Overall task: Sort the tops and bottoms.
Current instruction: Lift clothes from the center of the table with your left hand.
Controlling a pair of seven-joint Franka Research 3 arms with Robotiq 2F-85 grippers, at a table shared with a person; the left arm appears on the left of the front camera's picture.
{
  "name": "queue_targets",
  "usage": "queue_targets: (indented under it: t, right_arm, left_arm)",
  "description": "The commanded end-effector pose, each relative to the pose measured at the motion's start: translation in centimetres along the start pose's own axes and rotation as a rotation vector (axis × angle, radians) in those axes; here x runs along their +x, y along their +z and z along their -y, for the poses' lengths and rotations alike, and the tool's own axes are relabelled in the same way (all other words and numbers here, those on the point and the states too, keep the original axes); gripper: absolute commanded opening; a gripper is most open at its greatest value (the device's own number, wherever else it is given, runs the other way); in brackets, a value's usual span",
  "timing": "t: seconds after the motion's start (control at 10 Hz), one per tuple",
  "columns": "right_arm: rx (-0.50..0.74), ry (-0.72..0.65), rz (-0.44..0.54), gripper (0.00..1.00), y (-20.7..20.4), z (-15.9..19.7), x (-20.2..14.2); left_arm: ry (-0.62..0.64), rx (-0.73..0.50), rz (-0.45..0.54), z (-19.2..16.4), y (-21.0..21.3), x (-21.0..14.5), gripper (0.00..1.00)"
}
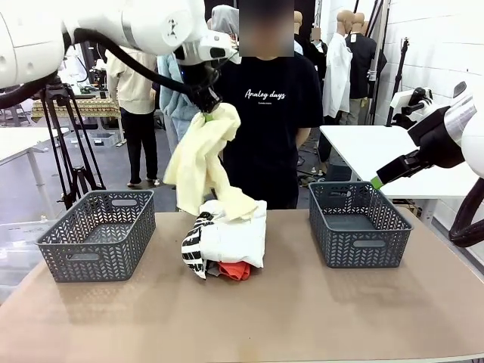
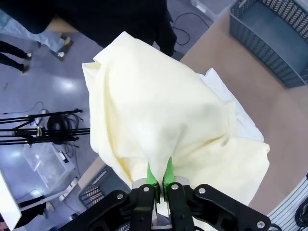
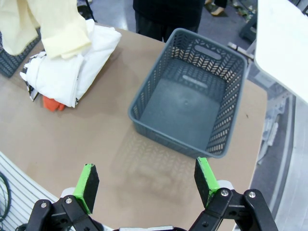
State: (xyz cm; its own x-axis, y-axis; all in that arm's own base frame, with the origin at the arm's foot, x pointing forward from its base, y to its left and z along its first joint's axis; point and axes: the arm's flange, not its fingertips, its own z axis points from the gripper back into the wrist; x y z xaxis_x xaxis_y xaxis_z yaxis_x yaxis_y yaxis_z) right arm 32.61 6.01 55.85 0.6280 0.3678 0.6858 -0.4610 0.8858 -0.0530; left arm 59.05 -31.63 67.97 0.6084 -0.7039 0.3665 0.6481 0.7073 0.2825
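Pale yellow garment [image 1: 203, 155] hangs limp from left gripper [image 1: 207, 112], jaws pinched on a bunched fold; likely light, soft, its tail resting on white garment [image 1: 238, 238]. Right gripper [image 3: 146, 174] jaws wide, empty.

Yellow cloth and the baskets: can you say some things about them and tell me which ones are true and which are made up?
1. The left gripper is shut on the pale yellow garment. True.
2. The pale yellow garment hangs fully clear of the pile. False: its lower end lies on the white garment.
3. The right gripper is open and holds nothing. True.
4. The right basket holds the orange-red garment. False: that basket is empty, and the orange-red garment lies under the white garment on the table.
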Motion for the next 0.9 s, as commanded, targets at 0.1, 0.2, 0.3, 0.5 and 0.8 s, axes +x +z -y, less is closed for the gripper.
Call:
queue_targets:
  t: [0.1, 0.2, 0.3, 0.5, 0.8]
  right_arm:
    - [0.010, -0.001, -0.001, 1.00, -0.2, 0.1, -0.1]
    - [0.010, -0.001, -0.001, 1.00, -0.2, 0.1, -0.1]
    - [0.010, -0.001, -0.001, 1.00, -0.2, 0.1, -0.1]
    - [0.010, -0.001, -0.001, 1.00, -0.2, 0.1, -0.1]
    - [0.010, -0.001, -0.001, 1.00, -0.2, 0.1, -0.1]
  left_arm:
    - [-0.019, 0.022, 0.004, 0.0, 0.4, 2.4, 0.00]
    - [-0.026, 0.015, 0.029, 0.3, 1.0, 2.5, 0.00]
    - [-0.007, 0.007, 0.002, 0.2, 0.1, 0.8, 0.00]
    - [-0.007, 0.007, 0.002, 0.2, 0.1, 0.8, 0.00]
    - [-0.007, 0.007, 0.002, 0.2, 0.1, 0.8, 0.00]
